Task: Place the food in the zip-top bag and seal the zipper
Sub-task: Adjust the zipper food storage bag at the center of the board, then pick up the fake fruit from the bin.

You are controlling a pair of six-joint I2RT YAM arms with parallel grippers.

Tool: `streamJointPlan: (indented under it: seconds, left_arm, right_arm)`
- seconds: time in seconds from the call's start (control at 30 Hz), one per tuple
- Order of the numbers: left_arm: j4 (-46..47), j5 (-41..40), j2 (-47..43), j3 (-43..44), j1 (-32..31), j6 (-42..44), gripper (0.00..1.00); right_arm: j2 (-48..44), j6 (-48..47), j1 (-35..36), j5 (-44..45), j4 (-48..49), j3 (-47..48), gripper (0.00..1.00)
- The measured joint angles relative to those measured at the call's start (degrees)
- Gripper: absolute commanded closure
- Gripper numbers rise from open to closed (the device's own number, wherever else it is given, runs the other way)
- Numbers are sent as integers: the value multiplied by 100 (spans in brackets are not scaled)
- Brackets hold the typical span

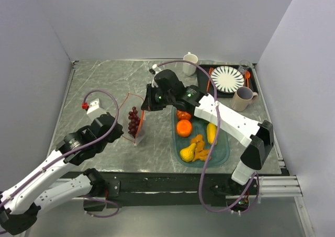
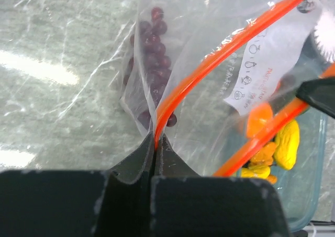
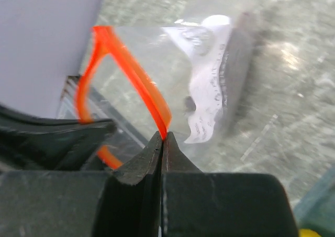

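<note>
When counted from overhead: one zip-top bag (image 1: 130, 102), one teal tray (image 1: 222, 150), two mugs, one striped plate (image 1: 227, 78), two arms with one tool each.

Bag located on the table (image 1: 99, 80) just left of the tray, held between both tools with the mouth spread open. Contents of bag: one purple grape bunch (image 1: 133, 121), visible through the clear wall.

Contents of tray: two orange rounds (image 1: 183, 127), one long yellow piece (image 1: 211, 132), one yellow pear-shaped piece (image 1: 187, 152), plus a cluster of small orange pieces (image 1: 199, 144), number not readable.

Left tool (image 2: 155, 148): jaws together, clamped on the zipper (image 2: 225, 51) at the left side of the mouth. Right tool (image 3: 163, 140): jaws together, likewise clamped on the orange-red strip at another point along the mouth. Zipper unsealed, with both halves bowed apart between the two clamps.

White mug (image 1: 190, 63) at the far edge of the table. Beige mug (image 1: 243, 98) at the far right, just beside the plate. Both mugs well apart from the bag.
</note>
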Motion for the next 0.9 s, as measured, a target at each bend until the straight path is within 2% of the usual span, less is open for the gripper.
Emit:
streamJointPlan:
  seconds: [0.13,0.3,0.33,0.37,0.43,0.5,0.57,0.6,0.63,0.8,0.9]
  left_arm:
    - [-122,20,59,203,2,70,99]
    - [15,81,256,299,7,223,99]
    - [79,118,369,299,7,273,99]
    - [175,175,483,302,7,302,99]
    - [439,348,793,299,7,411,99]
    - [634,474,1121,297,7,466,99]
    - [791,570,1397,271,7,505,99]
    - [918,627,1523,216,7,525,99]
    - [1032,686,1606,142,7,525,99]
    - [1434,966,1694,-361,7,520,99]
    - [1563,1049,1698,-400,7,522,99]
  right_arm:
    - [273,-26,-177,48,-225,-20,100]
    - [527,-24,-396,118,-295,-479,100]
    - [542,-17,-428,162,-308,-601,99]
    - [542,-15,-452,210,-313,-691,92]
    - [522,-4,-522,258,-273,-946,89]
    - [516,-2,-592,291,-273,-1143,65]
    - [468,2,-675,396,-273,-1355,49]
    - [382,-2,-706,448,-254,-1504,26]
    - [275,13,-726,501,-256,-1648,19]
    - [-1043,166,-785,1071,-339,-2562,0]
    - [-2055,437,-798,1432,-328,-3058,0]
